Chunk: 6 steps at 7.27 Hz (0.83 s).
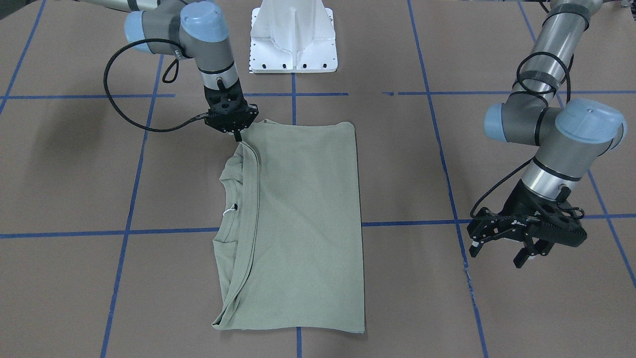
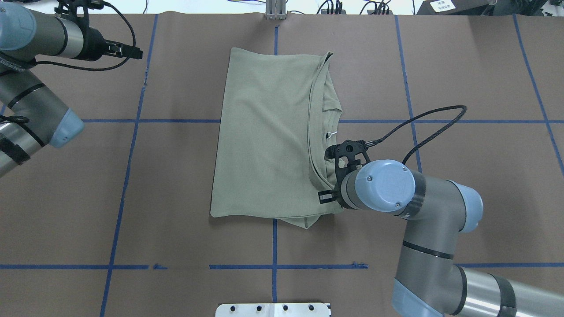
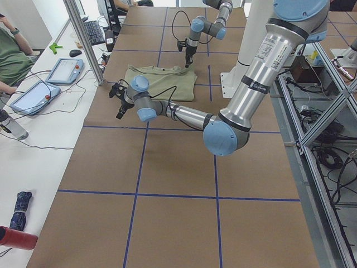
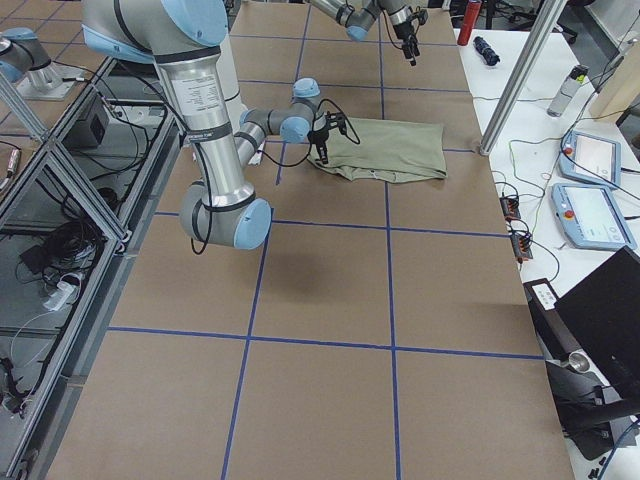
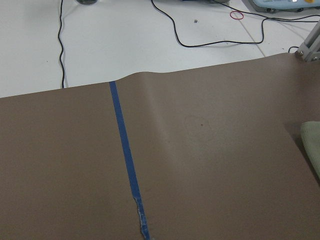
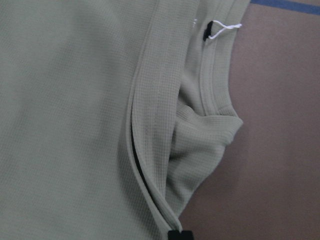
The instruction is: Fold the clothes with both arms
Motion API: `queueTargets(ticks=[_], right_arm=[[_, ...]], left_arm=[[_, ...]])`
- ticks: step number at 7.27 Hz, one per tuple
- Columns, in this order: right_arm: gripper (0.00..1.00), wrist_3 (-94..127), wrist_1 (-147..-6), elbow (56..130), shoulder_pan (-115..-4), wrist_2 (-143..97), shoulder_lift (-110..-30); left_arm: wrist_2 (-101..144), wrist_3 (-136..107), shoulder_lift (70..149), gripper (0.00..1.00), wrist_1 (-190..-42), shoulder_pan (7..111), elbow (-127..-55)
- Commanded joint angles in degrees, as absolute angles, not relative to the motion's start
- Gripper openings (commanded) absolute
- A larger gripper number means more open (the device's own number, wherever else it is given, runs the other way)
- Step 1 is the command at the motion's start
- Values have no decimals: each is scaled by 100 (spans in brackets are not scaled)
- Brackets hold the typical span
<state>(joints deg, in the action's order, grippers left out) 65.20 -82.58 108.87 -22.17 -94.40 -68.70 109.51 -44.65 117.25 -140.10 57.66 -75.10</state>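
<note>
Hanging over bare brown tabletop [image 2: 176, 185] at the left of the overhead view, the left arm [image 2: 39, 105] is well apart from the cloth. The left claw [image 1: 498, 253] has its fingers spread and holds nothing. Its wrist camera sees brown surface, a white table with cables beyond it, one strip of tape and a sliver of green at the right edge. Blue tape lines [image 2: 127, 176] divide the tabletop into large squares.

In the middle lies the sage-green shirt [image 2: 264, 132], folded flat into a tall rectangle. Its left side is a smooth fold. The layered hems and the neck opening [image 2: 328, 114] sit on the right side, with a white tag [image 2: 333, 134] by the collar; any print on it is too small to read.

At the shirt's near right corner the right claw [image 1: 239, 137] pinches the ribbed edge, and the cloth rises in a small peak to the fingertips. The right arm [image 2: 423, 211] comes in from the lower right, its wrist overhanging that corner from above. A black cable [image 1: 106, 82] loops out from the wrist over the tabletop.

Brown surface lies free on every side of the shirt. The white pedestal base [image 1: 293, 37] stands apart from its near edge. Past the far edge are a white side table [image 3: 39, 128] with tablets [image 3: 66, 71], a metal post [image 3: 85, 42] and a seated person [image 3: 11, 56]. A printed label [image 3: 271, 56] on the left arm is too small to read.
</note>
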Motion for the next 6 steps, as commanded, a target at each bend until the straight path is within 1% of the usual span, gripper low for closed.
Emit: queueTargets(ticks=[1,2,3,4,5,6], right_arm=[[0,7841,-8253,11127,-1884,-8960,-7189],[0,8536,-8244,11162,-1620,-8625,-7181],[14,8995,-8244,11171,-1408,-8318,-7189],[99,9000,-8218,11171,-1398,-8271,-7189],[100,8948,-8192,11171,-1397,-8331,-7102],[100,8730,-8122,11328,-1545,-8349,-7084]], left_arm=[[10951,-4465,11725,100,-14010,5766,-7506],[10951,-4465,11725,100,-14010,5740,-7488],[10951,-4465,11725,100,-14010,5722,-7488],[10951,-4465,11733,100,-14010,5722,-7488],[10951,-4465,11733,100,-14010,5722,-7514],[10995,-4474,11725,100,-13992,5713,-7602]])
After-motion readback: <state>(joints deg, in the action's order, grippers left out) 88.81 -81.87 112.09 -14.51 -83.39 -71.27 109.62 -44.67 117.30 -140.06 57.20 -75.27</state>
